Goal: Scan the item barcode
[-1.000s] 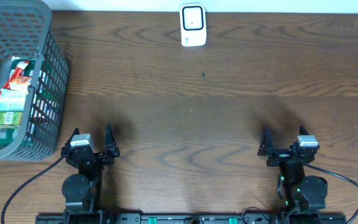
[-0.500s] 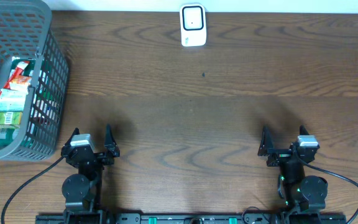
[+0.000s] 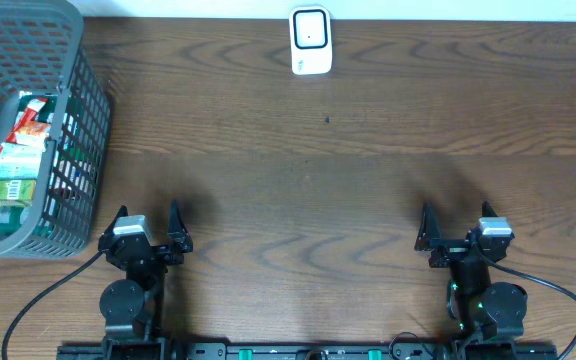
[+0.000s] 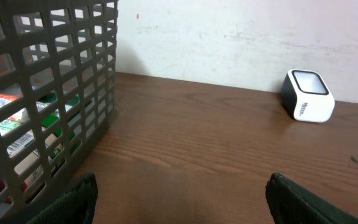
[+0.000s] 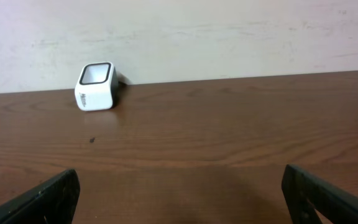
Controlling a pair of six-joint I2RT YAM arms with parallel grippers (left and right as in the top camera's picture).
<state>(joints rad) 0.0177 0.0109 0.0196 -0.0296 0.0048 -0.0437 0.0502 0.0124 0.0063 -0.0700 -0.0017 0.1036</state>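
Groceries for scanning, several colourful packets (image 3: 28, 125) and a green-and-yellow carton (image 3: 3, 190), lie inside the grey plastic mesh basket (image 3: 90, 100) at the left edge of the brown wooden table (image 3: 308, 180); none has been lifted out. Nothing has shifted over the last second: the left gripper (image 3: 148, 216) and right gripper (image 3: 455, 216) sit parked at the near edge exactly as before, jaws spread wide and holding nothing, so the task looks not yet begun. By count: one basket, one small white box-shaped barcode scanner (image 3: 310, 42) at the far edge, two grippers, and at least three items, with any others hidden behind the mesh.
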